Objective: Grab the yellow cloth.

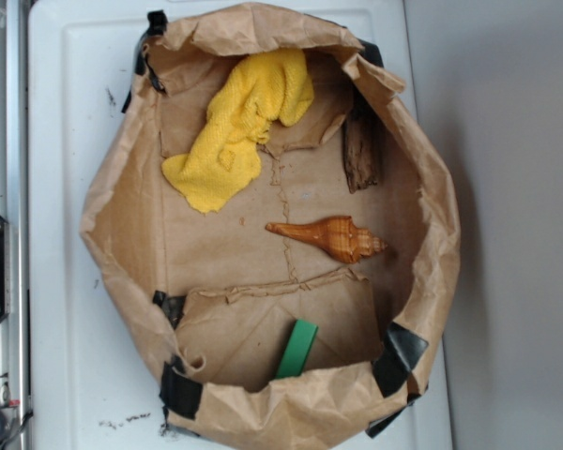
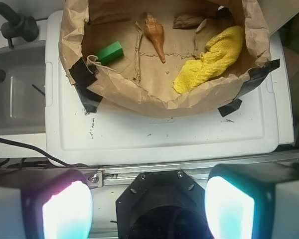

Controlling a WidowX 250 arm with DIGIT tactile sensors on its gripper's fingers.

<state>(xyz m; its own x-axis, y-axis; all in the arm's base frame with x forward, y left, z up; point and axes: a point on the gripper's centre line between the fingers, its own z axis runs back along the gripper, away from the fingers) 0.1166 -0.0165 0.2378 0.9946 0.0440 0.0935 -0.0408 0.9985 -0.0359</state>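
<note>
The yellow cloth lies crumpled in the back left part of a brown paper-lined basin, one end draped up the back wall. In the wrist view the yellow cloth shows at the right inside the basin. My gripper is open, with its two glowing fingertips wide apart and nothing between them. It hangs well back from the basin, over the robot's base. The gripper is not seen in the exterior view.
An orange spiral seashell lies in the basin's middle, a piece of brown bark stands at the back right, and a green block leans at the front. The basin sits on a white lid. A grey sink is left of the lid in the wrist view.
</note>
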